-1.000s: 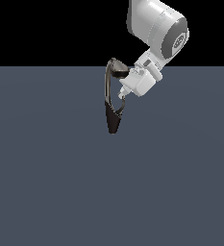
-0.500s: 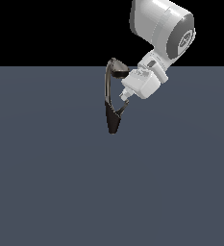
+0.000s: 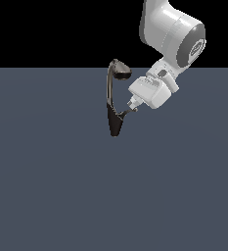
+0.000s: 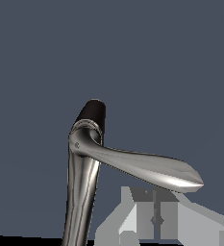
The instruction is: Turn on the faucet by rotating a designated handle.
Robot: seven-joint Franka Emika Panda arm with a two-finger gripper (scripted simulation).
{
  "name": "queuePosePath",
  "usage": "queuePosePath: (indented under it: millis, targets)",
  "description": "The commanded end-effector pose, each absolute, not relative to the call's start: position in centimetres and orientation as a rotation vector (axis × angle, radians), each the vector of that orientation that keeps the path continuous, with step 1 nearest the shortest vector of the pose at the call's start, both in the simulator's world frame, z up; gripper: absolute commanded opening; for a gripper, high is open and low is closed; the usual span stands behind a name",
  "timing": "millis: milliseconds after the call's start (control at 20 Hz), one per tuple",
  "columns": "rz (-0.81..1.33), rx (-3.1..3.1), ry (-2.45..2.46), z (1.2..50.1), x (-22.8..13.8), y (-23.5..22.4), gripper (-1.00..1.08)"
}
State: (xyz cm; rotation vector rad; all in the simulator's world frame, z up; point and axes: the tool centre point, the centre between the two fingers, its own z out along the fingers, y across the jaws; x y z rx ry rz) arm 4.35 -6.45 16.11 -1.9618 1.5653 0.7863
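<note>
The faucet (image 3: 114, 122) stands on its dark cone base, its thin arched neck (image 3: 109, 90) rising to a rounded spout head (image 3: 120, 71). The handle (image 3: 126, 113), a short silvery lever, sticks out of the base toward the exterior view's right. My gripper (image 3: 132, 104) hangs just above the lever's outer tip, and its fingers look shut with nothing between them. In the wrist view the handle (image 4: 142, 166) runs from the dark base (image 4: 92, 111) to a pointed tip just beyond my gripper (image 4: 154, 218). I cannot tell whether they touch.
The faucet rests on a flat grey-blue surface (image 3: 61, 196). My white arm (image 3: 174, 37) comes down from the exterior view's upper right.
The upper arm has drifted toward the exterior view's right. The gripper has stayed by the handle's tip, dropping slightly. The faucet looks unchanged, but the handle has swung down and toward the exterior view's right.
</note>
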Motion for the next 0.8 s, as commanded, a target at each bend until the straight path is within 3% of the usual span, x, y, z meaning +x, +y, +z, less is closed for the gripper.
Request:
queuePosePath:
  millis: [0,750]
  targets:
    - [0.787,-1.96,1.571,15.6,4.5,-7.0,-1.0]
    - [0.802,-1.941,1.609,11.1,6.0,-11.0,-1.0]
